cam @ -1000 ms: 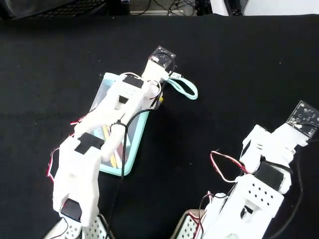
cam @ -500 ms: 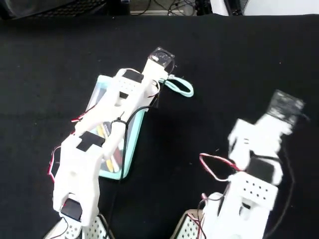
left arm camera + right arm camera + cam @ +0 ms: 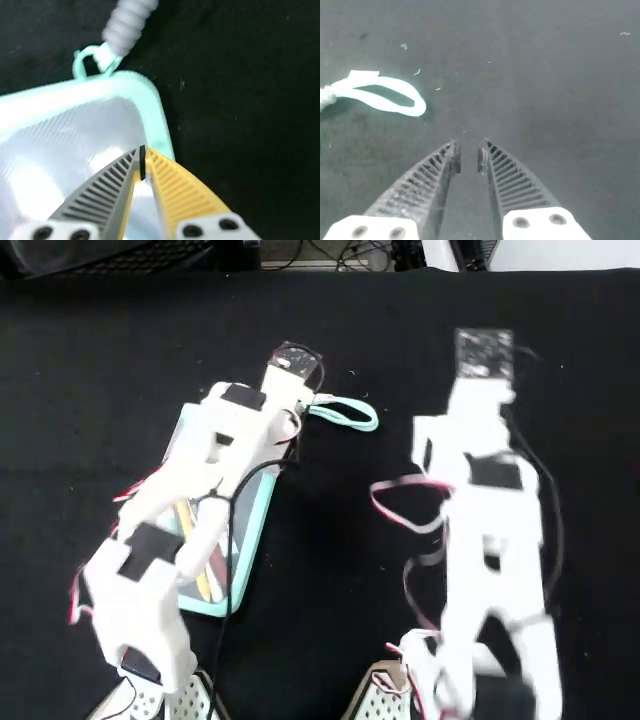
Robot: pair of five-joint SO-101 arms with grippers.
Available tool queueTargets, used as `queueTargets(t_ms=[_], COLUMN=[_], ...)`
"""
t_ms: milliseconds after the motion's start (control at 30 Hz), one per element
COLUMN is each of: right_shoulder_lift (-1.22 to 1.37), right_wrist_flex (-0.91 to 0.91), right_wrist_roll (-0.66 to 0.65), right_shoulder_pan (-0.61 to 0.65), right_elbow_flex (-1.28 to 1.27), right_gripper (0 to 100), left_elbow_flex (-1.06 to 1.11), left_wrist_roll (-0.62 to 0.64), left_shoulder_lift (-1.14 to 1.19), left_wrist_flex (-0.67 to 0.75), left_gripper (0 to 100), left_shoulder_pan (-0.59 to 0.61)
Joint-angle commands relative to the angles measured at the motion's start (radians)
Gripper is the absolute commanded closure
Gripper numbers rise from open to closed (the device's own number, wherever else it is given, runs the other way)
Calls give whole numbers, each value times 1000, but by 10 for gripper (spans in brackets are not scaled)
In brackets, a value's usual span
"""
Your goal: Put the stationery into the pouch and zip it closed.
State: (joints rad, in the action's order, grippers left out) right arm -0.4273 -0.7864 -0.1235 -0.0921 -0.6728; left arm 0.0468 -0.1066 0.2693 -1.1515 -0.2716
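Here the pouch [image 3: 256, 512], translucent with a mint rim, lies flat on the black tabletop [image 3: 90, 360] under the left arm, which stretches along its length. Through its wall a few yellow and reddish sticks of stationery [image 3: 200, 575] show near the end closest to the arm bases. In the left wrist view the left claw [image 3: 142, 156] is closed at the pouch's long edge, close to a rounded corner, with a thin dark tab [image 3: 142, 165] pinched between its tips; whether that tab is the zipper pull I cannot tell. At that corner a small mint ring [image 3: 91, 61] carries a pale cord that leads to the strap loop [image 3: 346, 416], which lies on the tabletop just beyond the pouch's far end. The right arm reaches out over bare cloth well to the right of the pouch. The right claw [image 3: 469, 156] hangs above the tabletop near the loop, its tips a narrow gap apart, gripping nothing.
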Motion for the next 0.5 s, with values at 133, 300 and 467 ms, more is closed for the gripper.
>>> queueTargets(t_ms=[133, 300, 467], right_shoulder_lift=[475, 638, 754], right_wrist_flex=[-44, -140, -158], right_wrist_roll=[-178, -195, -238], right_shoulder_pan=[186, 242, 293], right_elbow_flex=[398, 596, 723], right_gripper=[902, 735, 779], left_elbow_flex=[214, 295, 325], left_wrist_roll=[8, 6, 6], left_shoulder_lift=[-264, -379, -439], left_wrist_flex=[114, 132, 133], left_gripper=[970, 967, 967], left_shoulder_pan=[22, 22, 33])
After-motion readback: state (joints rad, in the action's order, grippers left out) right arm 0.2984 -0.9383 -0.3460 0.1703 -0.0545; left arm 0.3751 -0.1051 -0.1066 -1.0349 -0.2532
